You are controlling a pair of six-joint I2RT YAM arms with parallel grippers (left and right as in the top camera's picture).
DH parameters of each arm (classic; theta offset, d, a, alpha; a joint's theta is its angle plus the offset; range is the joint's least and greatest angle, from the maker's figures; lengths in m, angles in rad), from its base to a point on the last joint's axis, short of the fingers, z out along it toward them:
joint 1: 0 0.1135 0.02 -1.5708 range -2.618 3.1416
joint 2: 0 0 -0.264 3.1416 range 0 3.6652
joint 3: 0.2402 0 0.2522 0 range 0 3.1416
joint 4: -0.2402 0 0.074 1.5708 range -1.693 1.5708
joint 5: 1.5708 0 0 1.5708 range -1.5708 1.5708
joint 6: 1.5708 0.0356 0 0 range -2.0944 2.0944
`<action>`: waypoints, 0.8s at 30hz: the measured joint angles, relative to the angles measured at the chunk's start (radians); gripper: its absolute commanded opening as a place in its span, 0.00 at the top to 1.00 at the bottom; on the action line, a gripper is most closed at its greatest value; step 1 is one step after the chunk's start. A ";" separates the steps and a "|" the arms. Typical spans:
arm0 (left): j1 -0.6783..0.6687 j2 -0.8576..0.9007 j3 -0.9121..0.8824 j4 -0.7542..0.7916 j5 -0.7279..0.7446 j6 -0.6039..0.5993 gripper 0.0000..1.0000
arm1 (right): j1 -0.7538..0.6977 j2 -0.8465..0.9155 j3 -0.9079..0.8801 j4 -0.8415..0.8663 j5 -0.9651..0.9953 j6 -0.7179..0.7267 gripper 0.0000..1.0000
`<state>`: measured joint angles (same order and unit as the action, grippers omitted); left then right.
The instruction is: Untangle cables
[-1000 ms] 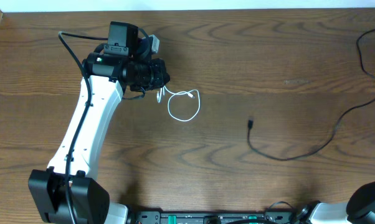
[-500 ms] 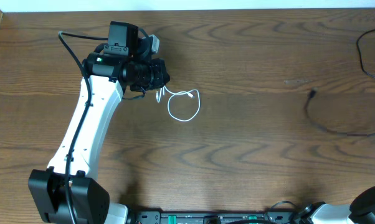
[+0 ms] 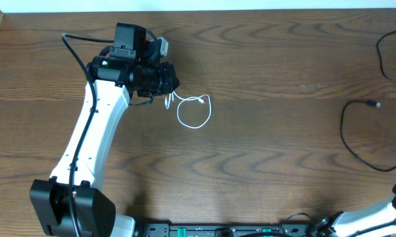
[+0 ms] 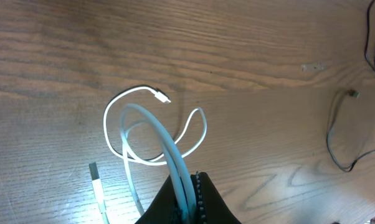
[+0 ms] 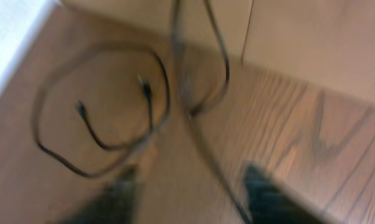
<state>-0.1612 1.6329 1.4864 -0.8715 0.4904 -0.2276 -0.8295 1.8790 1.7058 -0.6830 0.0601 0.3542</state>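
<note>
A thin white cable is pictured clamped in the left gripper, whose jaws are pressed fully together on it over the far left of a dark brown wood-grain table. In the left wrist view the cable is seen rising from small loops on the wood into the gripper, one plug end lying flat to the near left. A thin black cable is laid in an open curve well apart at the right, its small plug pointing to the far right edge. The right gripper is shown with its jaws standing well apart; a blurred dark line is seen between them, and whether it is touched cannot be told. Another dark wire is looped at the far right corner. The table is bordered at its far edge by a white strip, and pale panels are seen beyond it. Green marks on the black bar at the near edge are too small to be read.
</note>
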 measured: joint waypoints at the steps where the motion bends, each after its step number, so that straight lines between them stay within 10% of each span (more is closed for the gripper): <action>1: 0.000 0.000 0.000 0.000 0.000 0.000 0.92 | 0.000 0.013 0.000 -0.008 -0.003 -0.001 0.01; 24: 0.000 0.000 0.000 0.000 0.000 0.000 0.92 | 0.206 -0.003 -0.056 -0.068 -0.272 -0.038 0.01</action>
<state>-0.1612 1.6329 1.4864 -0.8715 0.4904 -0.2276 -0.6235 1.8763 1.6493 -0.7506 -0.2119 0.3164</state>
